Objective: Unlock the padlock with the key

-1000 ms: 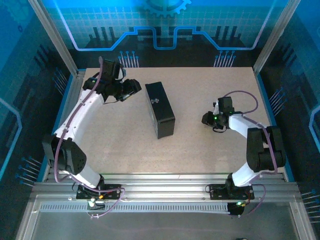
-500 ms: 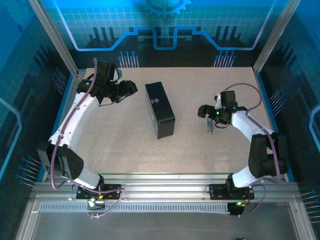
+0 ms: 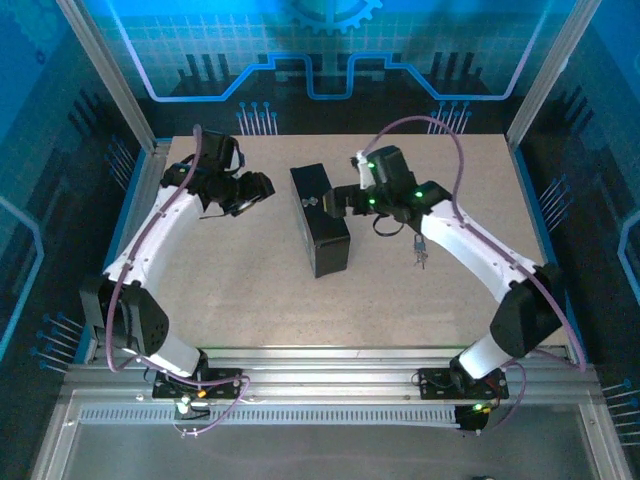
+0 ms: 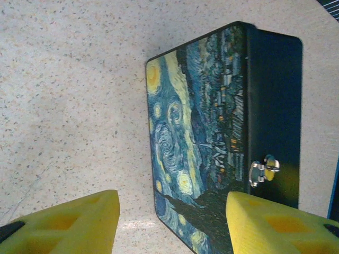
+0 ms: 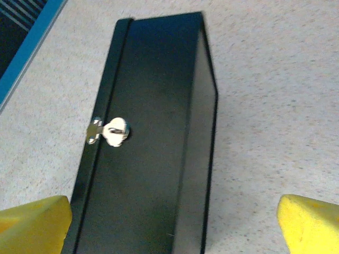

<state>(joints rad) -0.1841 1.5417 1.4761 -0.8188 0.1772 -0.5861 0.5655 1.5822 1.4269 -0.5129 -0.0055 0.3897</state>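
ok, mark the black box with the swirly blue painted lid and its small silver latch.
Black box with swirly blue painted lid (image 4: 185, 148): left wrist view, middle of the painted lid.
Small silver latch (image 5: 114, 130): right wrist view, on its round knob.

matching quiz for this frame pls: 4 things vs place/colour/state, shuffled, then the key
Column 1
1. left end effector
2. right end effector
3. latch
4. painted lid

Column 2
A. silvery, on the box's black face
B. blue and yellow swirls
C. open, facing the painted side
D. open, facing the black latch side

Pairs: 1-C, 2-D, 3-A, 4-B
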